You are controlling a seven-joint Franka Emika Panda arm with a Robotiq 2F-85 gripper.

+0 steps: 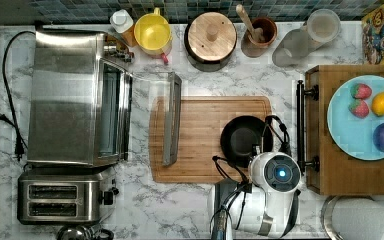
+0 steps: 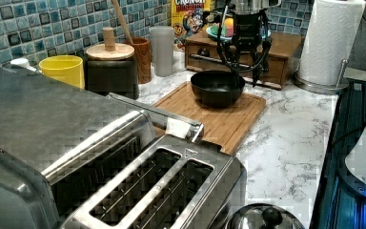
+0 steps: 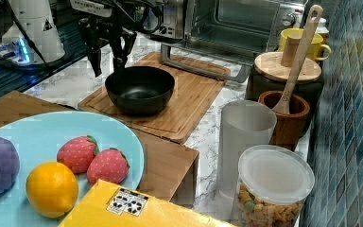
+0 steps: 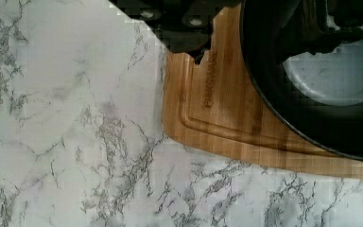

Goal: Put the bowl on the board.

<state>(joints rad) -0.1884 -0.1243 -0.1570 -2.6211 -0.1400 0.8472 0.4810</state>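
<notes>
The matte black bowl [image 1: 242, 137] [image 2: 217, 86] [image 3: 139, 90] sits upright on the light-brown wooden board [image 1: 200, 140] [image 2: 228, 119] [image 3: 194, 99], near the board's end at the top view's right. My gripper [image 3: 108, 66] [image 2: 244, 74] hangs just over the bowl's rim on the side toward the arm. It is open, one finger outside the rim and one over the inside, nothing held. In the wrist view the bowl [image 4: 312, 118] lies close beneath, on the board's rounded corner [image 4: 208, 104].
The toaster oven's open glass door [image 1: 170, 117] overhangs the board's end at the top view's left. A darker wooden box [image 1: 330, 175] with a blue plate of fruit stands beside the bowl at the top view's right. A yellow cup [image 1: 152, 32], a lidded pot [image 1: 211, 37] and a wooden cup [image 1: 260, 35] line the back wall.
</notes>
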